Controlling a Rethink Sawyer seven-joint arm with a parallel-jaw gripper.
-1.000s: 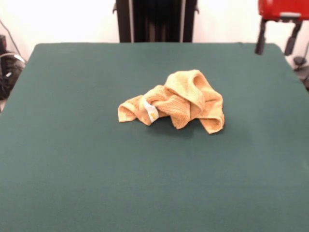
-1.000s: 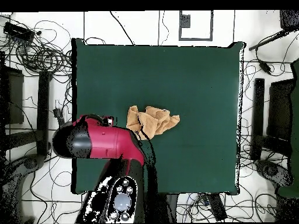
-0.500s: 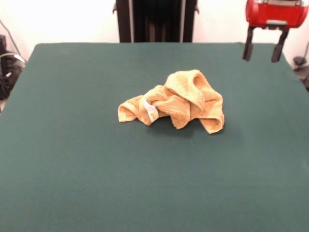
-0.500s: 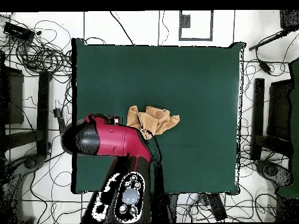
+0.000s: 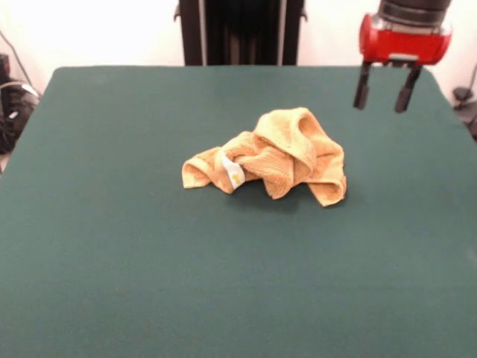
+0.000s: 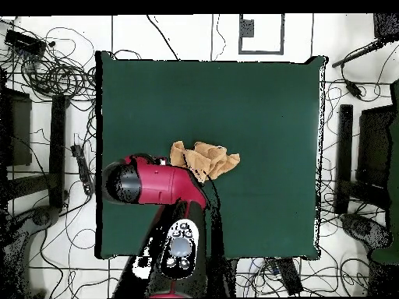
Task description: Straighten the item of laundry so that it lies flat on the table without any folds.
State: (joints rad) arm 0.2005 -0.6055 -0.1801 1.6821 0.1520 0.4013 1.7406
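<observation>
The item of laundry (image 5: 270,159) is an orange-yellow towel lying crumpled in a heap near the middle of the dark green table (image 5: 112,246), a small white tag showing on its left side. The overhead view has the same bunched towel (image 6: 206,161) just beyond the red arm (image 6: 156,183), which covers the gripper there. In the front view my gripper (image 5: 382,91) hangs open above the table, up and to the right of the towel, apart from it, with nothing between its two dark fingers.
Cables and stands (image 6: 47,70) crowd the floor on three sides of the table. The robot's black pedestal (image 5: 240,31) rises behind the far table edge.
The gripper has travelled left and downward in the front view, closing in on the towel's upper right. The towel has not moved.
</observation>
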